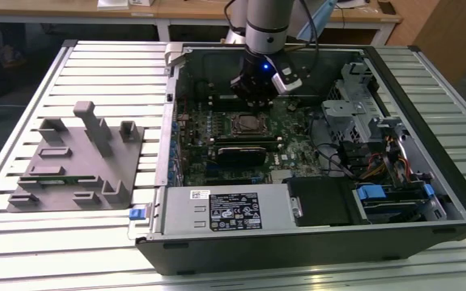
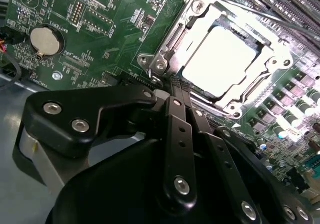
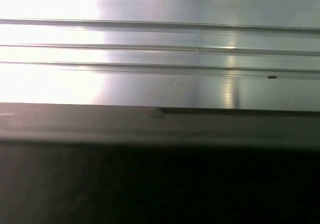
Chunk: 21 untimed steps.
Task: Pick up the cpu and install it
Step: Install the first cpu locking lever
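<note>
Sitting flat in its metal-framed socket [image 2: 220,59] on the green motherboard [image 2: 100,29], the pale silver square cpu [image 2: 225,56] is glare-washed, markings unreadable, no clear long axis. Black gripper [image 2: 175,91] hovers just beside it, fingers closed together, empty; fingertips partly hidden.

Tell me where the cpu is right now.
The cpu lies flat in the metal socket frame on the green motherboard, just beyond the gripper in the second wrist view; in the exterior view it sits mid-case below the arm.
</note>
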### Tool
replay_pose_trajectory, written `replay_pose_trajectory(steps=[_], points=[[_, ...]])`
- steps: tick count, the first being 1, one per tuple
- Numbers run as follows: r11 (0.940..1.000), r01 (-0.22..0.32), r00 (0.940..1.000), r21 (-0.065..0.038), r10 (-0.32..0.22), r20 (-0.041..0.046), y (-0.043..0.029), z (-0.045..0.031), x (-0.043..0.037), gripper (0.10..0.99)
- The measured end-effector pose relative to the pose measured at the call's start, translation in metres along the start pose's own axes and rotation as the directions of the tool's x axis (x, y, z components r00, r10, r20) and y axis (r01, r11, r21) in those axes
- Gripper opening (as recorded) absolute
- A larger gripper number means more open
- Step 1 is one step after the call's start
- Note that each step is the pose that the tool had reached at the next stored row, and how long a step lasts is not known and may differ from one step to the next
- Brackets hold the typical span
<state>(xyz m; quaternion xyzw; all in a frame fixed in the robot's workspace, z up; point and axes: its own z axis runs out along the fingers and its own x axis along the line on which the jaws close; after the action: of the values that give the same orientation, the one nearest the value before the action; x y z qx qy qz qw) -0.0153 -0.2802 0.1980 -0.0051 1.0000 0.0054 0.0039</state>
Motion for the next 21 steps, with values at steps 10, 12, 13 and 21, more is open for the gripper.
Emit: replay_pose_trajectory(steps=[10, 12, 13, 21], points=[[0.9995, 0.000, 1.0000, -0.032, 0.000, -0.0020, 0.0006, -0.0014, 0.0000, 0.106], [0.9993, 0.000, 1.0000, -0.037, 0.000, -0.0020, 0.0006, -0.0018, 0.0000, 0.106], [0.9992, 0.000, 1.0000, -0.041, 0.000, -0.0021, 0.0007, -0.0019, 0.0000, 0.106], [0.9984, 0.000, 1.0000, -0.057, 0.000, -0.0021, 0.0003, -0.0018, -0.0004, 0.106]])
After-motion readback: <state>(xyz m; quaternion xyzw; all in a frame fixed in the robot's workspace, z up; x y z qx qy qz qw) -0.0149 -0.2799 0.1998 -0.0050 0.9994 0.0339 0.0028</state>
